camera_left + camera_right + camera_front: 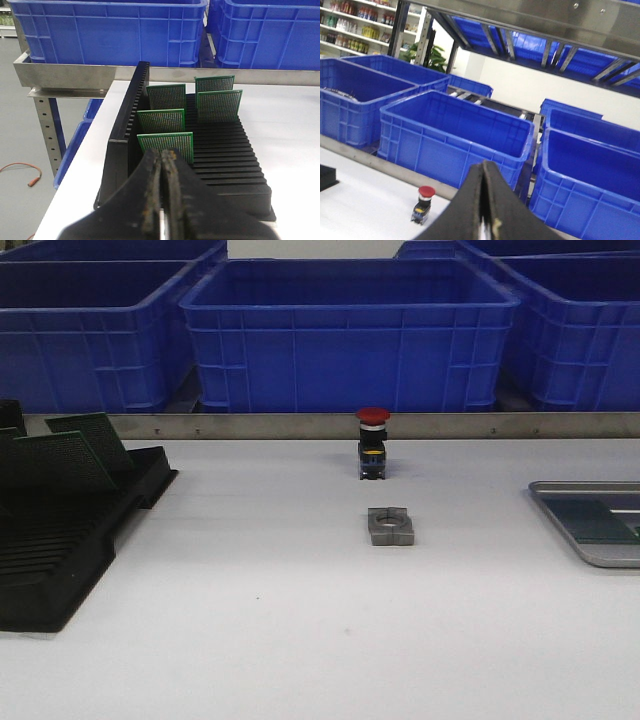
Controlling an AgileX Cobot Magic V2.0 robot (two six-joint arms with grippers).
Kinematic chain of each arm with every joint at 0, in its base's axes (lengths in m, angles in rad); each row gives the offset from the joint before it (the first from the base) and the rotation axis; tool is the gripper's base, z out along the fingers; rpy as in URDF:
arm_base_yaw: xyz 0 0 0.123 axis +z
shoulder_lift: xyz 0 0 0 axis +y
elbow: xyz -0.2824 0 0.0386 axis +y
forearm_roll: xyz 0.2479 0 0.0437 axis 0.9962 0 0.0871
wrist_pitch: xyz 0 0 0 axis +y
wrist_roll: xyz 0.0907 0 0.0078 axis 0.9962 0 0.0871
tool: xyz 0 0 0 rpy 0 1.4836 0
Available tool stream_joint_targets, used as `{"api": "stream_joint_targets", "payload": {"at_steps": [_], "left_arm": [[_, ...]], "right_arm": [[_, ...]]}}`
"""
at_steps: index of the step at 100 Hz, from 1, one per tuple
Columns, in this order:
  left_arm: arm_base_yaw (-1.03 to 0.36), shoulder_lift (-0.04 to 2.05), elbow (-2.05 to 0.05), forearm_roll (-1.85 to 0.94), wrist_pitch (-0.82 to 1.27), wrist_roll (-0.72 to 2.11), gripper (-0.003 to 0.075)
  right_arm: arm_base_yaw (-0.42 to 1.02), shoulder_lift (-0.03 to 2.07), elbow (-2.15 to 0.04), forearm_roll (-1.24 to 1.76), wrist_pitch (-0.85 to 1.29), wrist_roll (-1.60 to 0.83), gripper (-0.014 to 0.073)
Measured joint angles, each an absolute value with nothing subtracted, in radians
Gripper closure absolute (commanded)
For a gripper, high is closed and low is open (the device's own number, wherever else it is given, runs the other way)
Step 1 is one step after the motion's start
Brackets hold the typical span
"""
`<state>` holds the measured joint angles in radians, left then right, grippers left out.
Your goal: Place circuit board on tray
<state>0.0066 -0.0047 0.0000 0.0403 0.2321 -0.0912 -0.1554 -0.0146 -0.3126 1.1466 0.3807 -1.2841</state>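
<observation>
Tray (560,508) on white table (300,620)

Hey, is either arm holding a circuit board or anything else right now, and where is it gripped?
Nothing is held. The left end effector is shut and empty above the rack of circuit boards; the right end effector is shut and empty too.

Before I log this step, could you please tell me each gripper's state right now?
Left gripper: shut, holding nothing.
Right gripper: shut, holding nothing.

Blue crates (350,335) behind white table (300,630); stocked shelves (355,25) beyond.
</observation>
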Motion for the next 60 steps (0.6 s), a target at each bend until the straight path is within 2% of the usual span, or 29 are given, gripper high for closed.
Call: {"api": "stream_joint_targets", "payload": {"at_steps": [20, 36, 45, 60], "left_arm": [[0.007, -0.005, 0.000, 0.040, 0.232, -0.091, 0.0741], [0.007, -0.005, 0.000, 0.040, 0.232, -0.091, 0.0741], [0.007, -0.005, 0.000, 0.040, 0.232, -0.091, 0.0741], [0.007, -0.005, 0.000, 0.040, 0.232, -0.091, 0.0741]], "right_arm": [[-0.131, -0.015, -0.313, 1.127, 0.192, -1.291, 0.0654], [-0.121, -0.015, -0.299, 0.879, 0.165, -1.255, 0.0654], [-0.119, -0.015, -0.283, 0.698, 0.163, -1.067, 0.0654], [-0.119, -0.015, -0.251, 0.305, 0.151, -0.506, 0.0654]]}}
